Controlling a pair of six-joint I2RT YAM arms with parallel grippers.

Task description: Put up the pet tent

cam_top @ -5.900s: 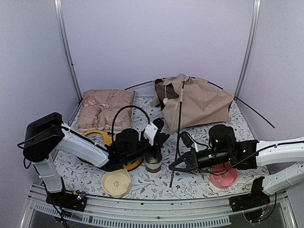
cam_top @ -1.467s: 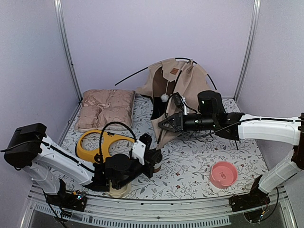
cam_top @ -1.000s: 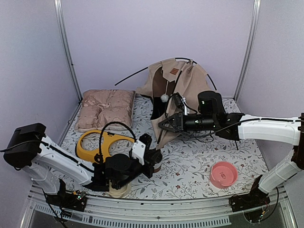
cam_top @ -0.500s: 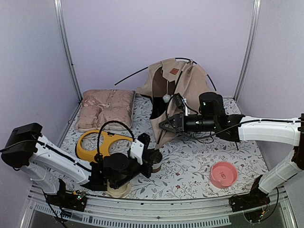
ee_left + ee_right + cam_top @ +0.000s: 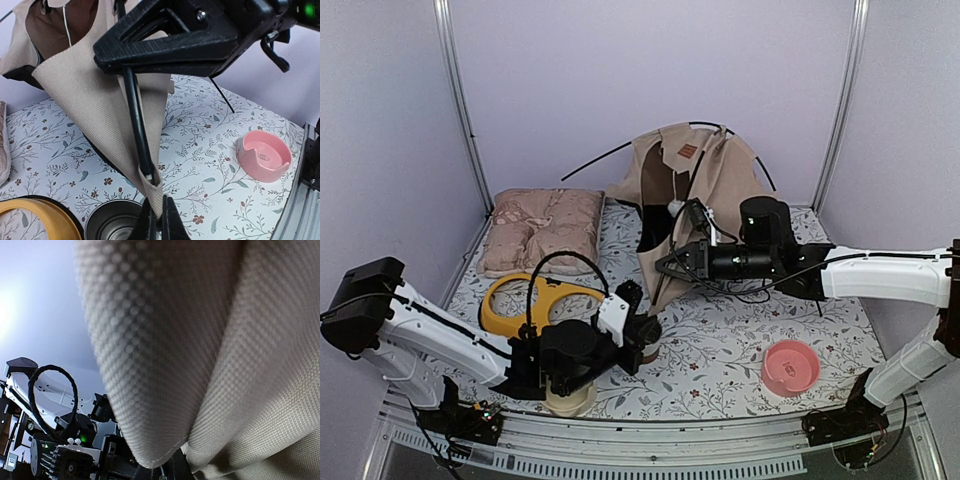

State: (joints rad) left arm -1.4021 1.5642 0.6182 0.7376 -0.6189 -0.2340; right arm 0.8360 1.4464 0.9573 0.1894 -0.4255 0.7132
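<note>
My left gripper (image 5: 158, 215) clenched on bottom corner of tan-beige fabric pet tent (image 5: 715, 195), just where thin black pole (image 5: 136, 120) ends in corner pocket. My right gripper (image 5: 663, 265) clamped higher on same front edge, fabric and pole together. Tent stands at back centre of floral mat (image 5: 720, 340), right of pinkish patterned cushion (image 5: 542, 230). Pinched corner hangs just above steel cup (image 5: 112, 225).

The floral table (image 5: 740, 330) bears a patterned cushion (image 5: 542, 230) upper left, pet tent (image 5: 720, 190) centre-back, yellow ring (image 5: 498, 318), steel cup (image 5: 112, 220), and pink bowl (image 5: 790, 367) lower right.
</note>
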